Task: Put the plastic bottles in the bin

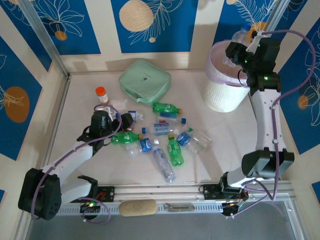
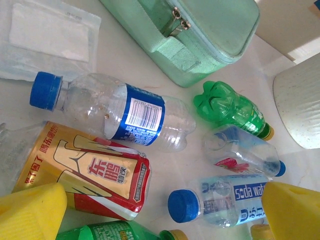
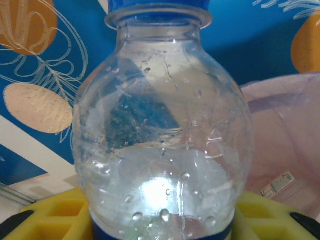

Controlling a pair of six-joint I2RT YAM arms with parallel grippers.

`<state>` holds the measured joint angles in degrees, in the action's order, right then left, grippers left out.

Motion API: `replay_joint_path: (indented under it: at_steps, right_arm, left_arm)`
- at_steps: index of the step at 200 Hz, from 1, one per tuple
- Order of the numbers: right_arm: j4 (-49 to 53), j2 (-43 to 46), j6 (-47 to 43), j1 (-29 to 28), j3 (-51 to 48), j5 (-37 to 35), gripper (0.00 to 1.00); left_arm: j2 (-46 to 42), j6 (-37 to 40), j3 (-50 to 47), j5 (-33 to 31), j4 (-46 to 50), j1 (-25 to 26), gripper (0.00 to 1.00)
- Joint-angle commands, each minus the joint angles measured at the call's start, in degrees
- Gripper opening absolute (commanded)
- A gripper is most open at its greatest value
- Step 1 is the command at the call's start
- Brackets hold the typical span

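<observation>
Several plastic bottles [image 1: 165, 137] lie scattered mid-table, clear and green. My left gripper [image 1: 113, 121] hangs open over the pile's left end. In the left wrist view its yellow fingers [image 2: 30, 212] frame a blue-capped soda-water bottle [image 2: 215, 200] and a red-and-gold labelled bottle [image 2: 90, 175]; nothing is gripped by the left gripper [image 2: 160, 217]. My right gripper [image 1: 238, 48] is raised above the white bin [image 1: 222, 95] at the back right, shut on a clear bottle [image 1: 241, 34]. This bottle [image 3: 162, 125] has a blue cap and fills the right gripper [image 3: 160, 222], with the bin's pink bag [image 3: 287, 145] behind.
A mint-green zip pouch [image 1: 145, 81] lies at the back centre, and an orange-capped pill bottle [image 1: 101, 94] stands left of it. A flat clear packet [image 2: 45, 40] rests beside the pouch [image 2: 200, 30]. A tan object [image 1: 137, 207] sits on the front rail.
</observation>
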<state>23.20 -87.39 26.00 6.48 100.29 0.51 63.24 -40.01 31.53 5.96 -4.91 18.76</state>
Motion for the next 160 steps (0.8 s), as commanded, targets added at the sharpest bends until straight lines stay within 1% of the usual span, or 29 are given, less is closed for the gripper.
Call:
replay_joint_path:
  at_steps: [1,24,53,92,122,144,160]
  right_arm:
    - [0.41,-4.48,1.93,0.81,3.86,-2.45,0.47]
    - [2.50,-8.77,2.64,1.25,6.68,-2.97,0.47]
    - [3.91,-12.29,3.30,1.34,7.58,-3.41,0.48]
    - [6.09,-14.81,3.66,1.25,8.17,-4.42,0.53]
    - [6.31,-15.33,3.97,1.26,8.59,-4.47,0.64]
    - [6.51,-15.22,4.07,1.26,9.17,-4.81,0.78]
    - [6.82,-14.85,3.90,1.33,9.72,-4.91,0.83]
  left_arm:
    - [-2.30,1.37,-0.23,0.63,1.19,-0.51,1.00]
    - [-3.29,1.74,-0.76,0.79,1.46,-0.48,1.00]
    - [-3.65,1.58,-1.38,0.97,1.57,-0.50,1.00]
    - [-3.54,1.73,-1.29,1.20,1.30,-0.52,1.00]
    - [-3.15,1.60,-1.27,1.32,1.13,-0.55,1.00]
    - [-2.82,1.36,-1.29,1.51,0.64,-0.52,1.00]
    - [-2.52,1.31,-1.21,1.68,0.36,-0.56,1.00]
